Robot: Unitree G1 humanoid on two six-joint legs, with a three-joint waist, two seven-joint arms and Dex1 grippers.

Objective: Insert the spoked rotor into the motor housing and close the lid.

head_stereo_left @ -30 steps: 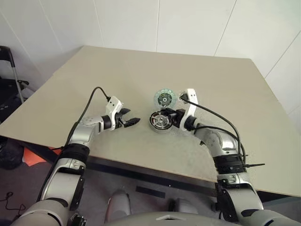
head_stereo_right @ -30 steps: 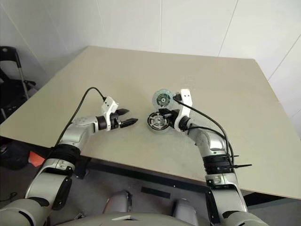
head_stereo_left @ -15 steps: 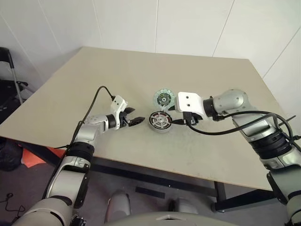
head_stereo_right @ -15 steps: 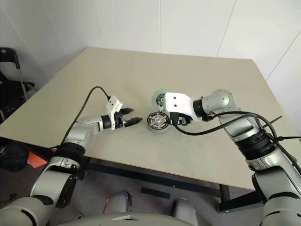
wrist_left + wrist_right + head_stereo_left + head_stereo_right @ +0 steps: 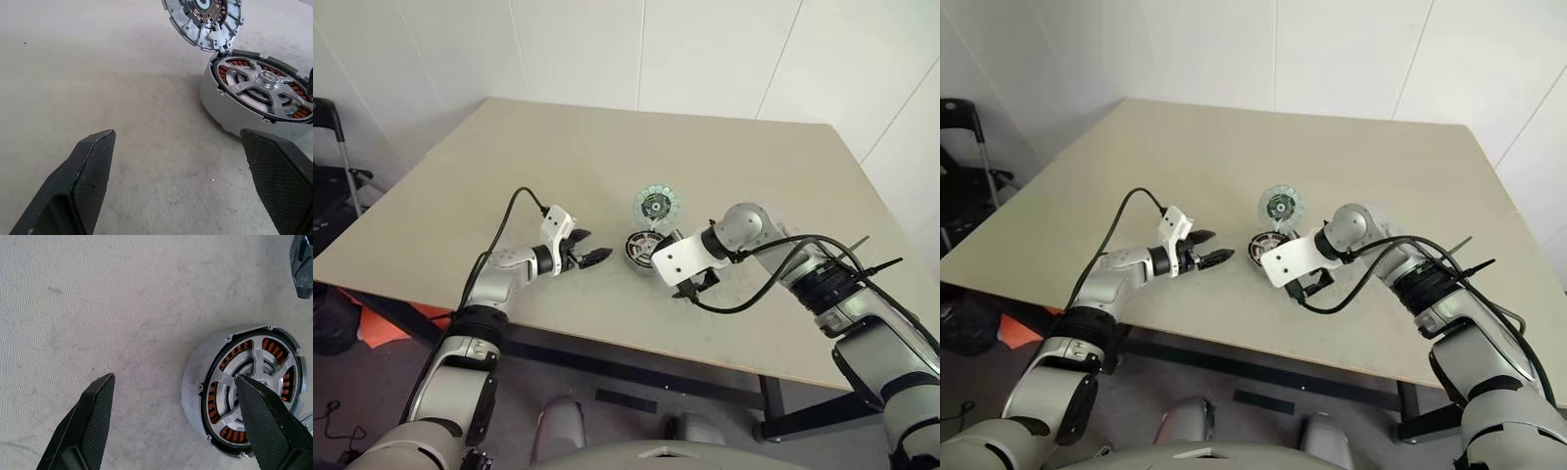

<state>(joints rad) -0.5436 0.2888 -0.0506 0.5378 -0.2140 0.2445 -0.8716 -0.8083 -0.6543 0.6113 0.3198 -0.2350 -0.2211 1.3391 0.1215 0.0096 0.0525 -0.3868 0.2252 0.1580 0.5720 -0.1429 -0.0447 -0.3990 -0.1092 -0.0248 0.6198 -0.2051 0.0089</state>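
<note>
White wall panels back my beige surface (image 5: 558, 157), which is bare apart from the motor parts near its middle. My right tool (image 5: 689, 286) has let go: a second ago it was clamped at the motor housing (image 5: 642, 251); now its fingers stand spread wide and it has swung round to hang just beside the housing, on the side toward the near edge, touching nothing. In the wrist views the spoked rotor (image 5: 266, 84) sits seated inside the housing, copper-red windings (image 5: 228, 358) showing between its arms, so I judge the insertion done and only the closing left. The lid (image 5: 656, 206) lies tilted against the housing's far rim, still open, its inner face up. My left tool (image 5: 590, 258) hovers near the housing on its left, spread as before, aimed at it and apart from it.

Room is generous: the parts lie well away from every edge of the surface, with open space behind the lid. The tightest spot is between my two tools, which flank the housing closely.
</note>
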